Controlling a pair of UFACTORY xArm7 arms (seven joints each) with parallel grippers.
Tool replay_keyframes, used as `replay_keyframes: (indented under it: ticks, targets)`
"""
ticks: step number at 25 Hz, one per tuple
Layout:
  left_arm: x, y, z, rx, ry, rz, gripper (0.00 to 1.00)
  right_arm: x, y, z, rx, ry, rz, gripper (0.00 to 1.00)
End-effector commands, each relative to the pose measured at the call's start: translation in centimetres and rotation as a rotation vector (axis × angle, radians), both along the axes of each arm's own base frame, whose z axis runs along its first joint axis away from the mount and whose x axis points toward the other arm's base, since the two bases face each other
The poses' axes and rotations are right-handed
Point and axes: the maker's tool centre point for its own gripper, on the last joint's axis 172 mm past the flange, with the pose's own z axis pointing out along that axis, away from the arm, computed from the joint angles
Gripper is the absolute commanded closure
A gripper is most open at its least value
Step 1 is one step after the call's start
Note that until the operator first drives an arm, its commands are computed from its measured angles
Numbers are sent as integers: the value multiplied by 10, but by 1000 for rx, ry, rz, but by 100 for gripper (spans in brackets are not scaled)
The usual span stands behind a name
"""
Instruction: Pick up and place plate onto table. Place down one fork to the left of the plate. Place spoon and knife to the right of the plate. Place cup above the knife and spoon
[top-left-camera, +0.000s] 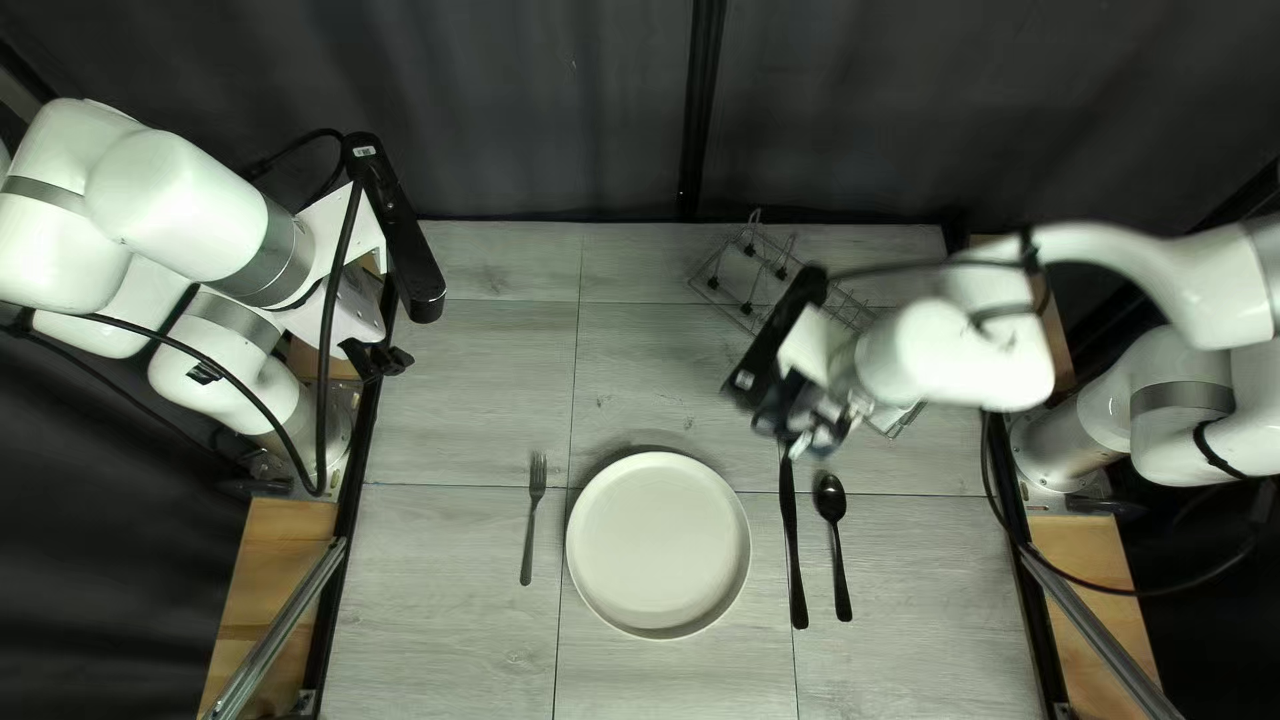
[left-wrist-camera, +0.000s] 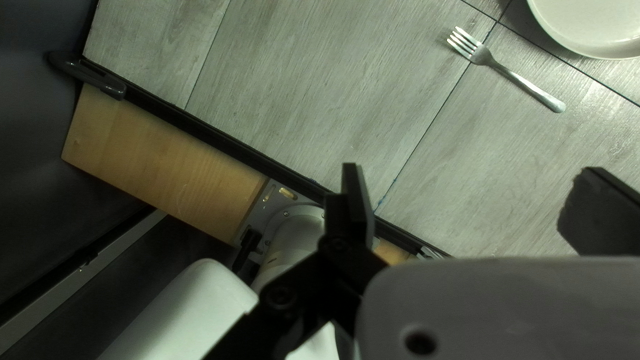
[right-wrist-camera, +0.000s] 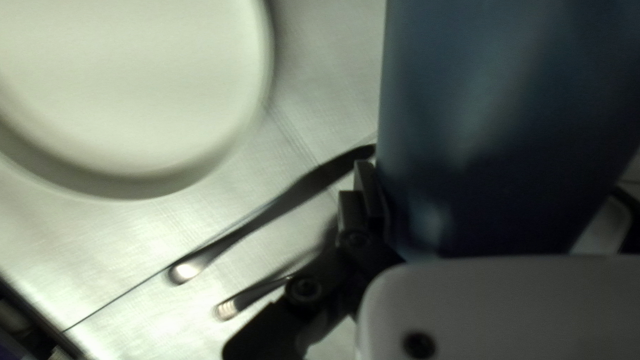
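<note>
Shows, in the top left view, the plate [top-left-camera: 658, 544] flat on the table [top-left-camera: 454, 607], with the fork [top-left-camera: 531, 534] to its left, the knife [top-left-camera: 795, 567] and spoon [top-left-camera: 838, 514] to its right. Holds the blue cup [right-wrist-camera: 500, 133] in the right gripper [top-left-camera: 807, 430], with jaws around its width, the farther finger hidden. Has the left gripper [top-left-camera: 380, 359] holding nothing, with jaws wide apart.
</note>
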Motion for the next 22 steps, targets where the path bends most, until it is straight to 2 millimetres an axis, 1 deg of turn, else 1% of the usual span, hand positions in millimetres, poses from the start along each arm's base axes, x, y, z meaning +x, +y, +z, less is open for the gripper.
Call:
replay_keyframes:
  ticks: [1,3,4,6,7,8,9,11,12,15,17,18,22]
  targets:
    - [0,0,0,0,0,0,0,0,1,0,1,0,1,100]
    - [0,0,0,0,0,0,0,7,17,-7,4,-23,13,100]
    - [0,0,0,0,0,0,0,19,35,-16,3,-24,9,100]
    - [0,0,0,0,0,0,0,33,60,-25,10,-33,17,100]
    - [0,0,0,0,0,0,0,45,79,-32,16,-40,24,100]
    - [0,0,0,0,0,0,0,49,84,-34,17,-42,27,100]
    - [0,0,0,0,0,0,0,60,95,-42,28,-51,36,100]
    - [0,0,0,0,0,0,0,70,102,-49,33,-51,46,100]
    - [0,0,0,0,0,0,0,80,109,-56,41,-55,55,100]
    - [0,0,0,0,0,0,0,97,116,-71,51,-58,74,100]
    - [0,0,0,0,0,0,0,103,116,-81,56,-56,84,100]
    - [0,0,0,0,0,0,0,104,116,-83,57,-55,87,100]
    - [0,0,0,0,0,0,0,116,124,-104,61,-41,109,100]
